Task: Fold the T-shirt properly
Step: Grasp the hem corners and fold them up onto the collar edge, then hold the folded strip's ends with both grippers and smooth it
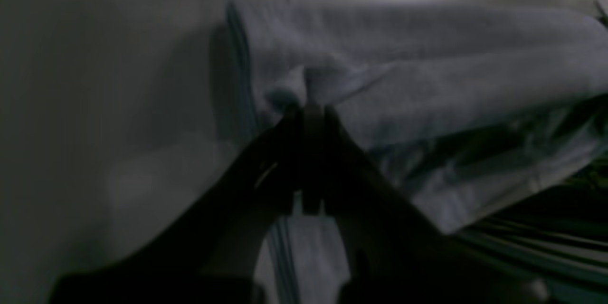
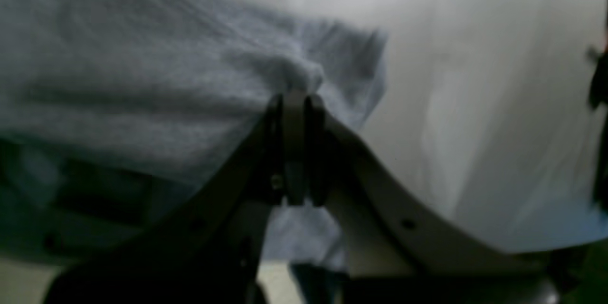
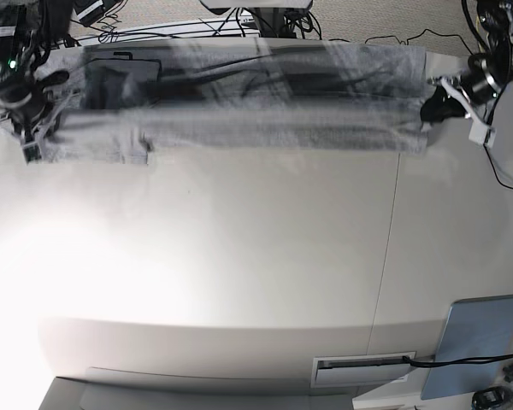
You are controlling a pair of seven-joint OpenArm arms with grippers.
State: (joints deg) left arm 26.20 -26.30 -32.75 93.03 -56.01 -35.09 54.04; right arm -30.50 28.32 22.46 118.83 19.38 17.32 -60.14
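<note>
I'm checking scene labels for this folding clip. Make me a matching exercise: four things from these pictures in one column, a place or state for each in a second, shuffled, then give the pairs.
Things
1. T-shirt
2. Left gripper
3. Right gripper
4. Blue-grey panel

Places or states
A. base view's left, shut on cloth
B. near right corner of the table
C. stretched in a band along the far edge
D. base view's right, shut on cloth

Pairs: 1-C, 2-D, 3-A, 4-B
</note>
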